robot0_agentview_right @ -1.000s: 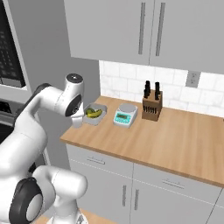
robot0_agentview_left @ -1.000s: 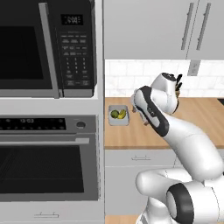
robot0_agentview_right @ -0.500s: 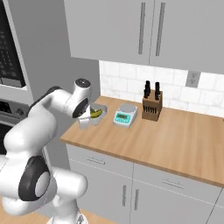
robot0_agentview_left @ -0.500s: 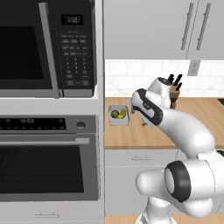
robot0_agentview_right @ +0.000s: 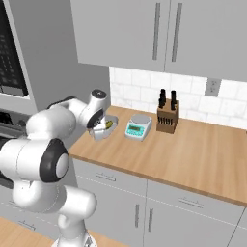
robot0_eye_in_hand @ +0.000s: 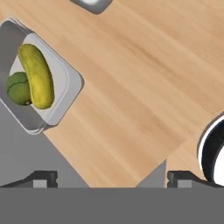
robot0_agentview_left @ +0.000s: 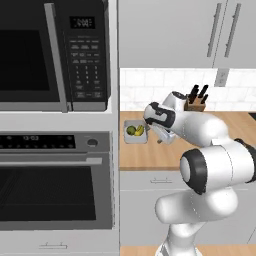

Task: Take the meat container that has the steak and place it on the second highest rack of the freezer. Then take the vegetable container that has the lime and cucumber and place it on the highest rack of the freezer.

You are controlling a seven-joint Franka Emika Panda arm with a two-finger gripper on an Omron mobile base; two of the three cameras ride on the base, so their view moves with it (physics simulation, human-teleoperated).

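My hand [robot0_agentview_left: 161, 140] hangs wide open and empty over the wooden table [robot0_agentview_right: 202, 149], short of the vegetable container [robot0_eye_in_hand: 41, 89], which sits at about ten o'clock in the hand view with bare wood between it and my fingertips [robot0_eye_in_hand: 43, 178]. The lime [robot0_eye_in_hand: 18, 88] lies against the cucumber [robot0_eye_in_hand: 37, 74] inside the tray, the cucumber running only part of the tray's length. From the right base view the tray [robot0_agentview_right: 105, 127] rests near the table's left end, just beside the tall grey cabinet side, with a kitchen scale [robot0_agentview_right: 138, 128] to its right and a knife block [robot0_agentview_right: 167, 116] farther along.

The risk, as I judge it, lies in the approach: the tray sits off-centre from my open fingers, so closing from here would catch only air or clip one upright wall and skid the tray toward the edge. A tilted lift could roll the lime out. The cabinet side close by leaves little room to swing.
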